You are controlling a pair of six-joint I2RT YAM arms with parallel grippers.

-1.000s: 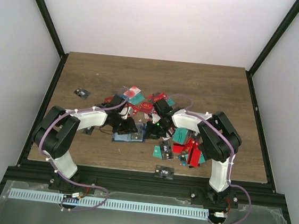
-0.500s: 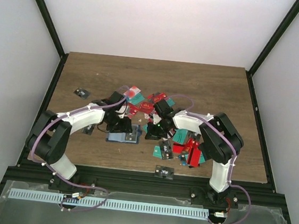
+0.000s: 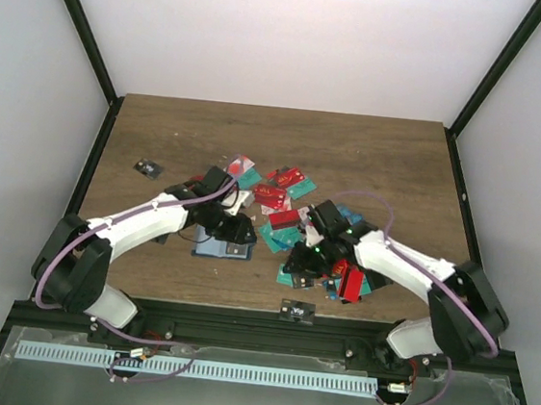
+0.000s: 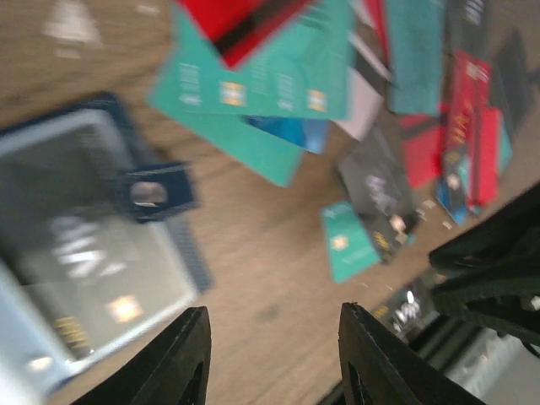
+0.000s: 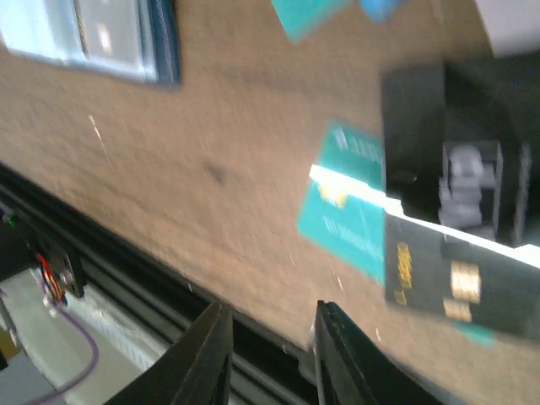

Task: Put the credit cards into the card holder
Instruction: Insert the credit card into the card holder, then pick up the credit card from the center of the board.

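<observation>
Navy holder (image 3: 224, 249) open, perhaps one card inside; cards (image 3: 287, 180) litter the tabletop (image 3: 373, 146); left gripper (image 4: 274, 354) and right gripper (image 5: 268, 346) part-open, empty.

Parted left tool (image 4: 272, 319), parted right tool (image 5: 270, 310)

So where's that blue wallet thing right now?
In the top view, the card holder lies open left of centre, close by the left pincer, with the credit cards strewn to its right.
</observation>
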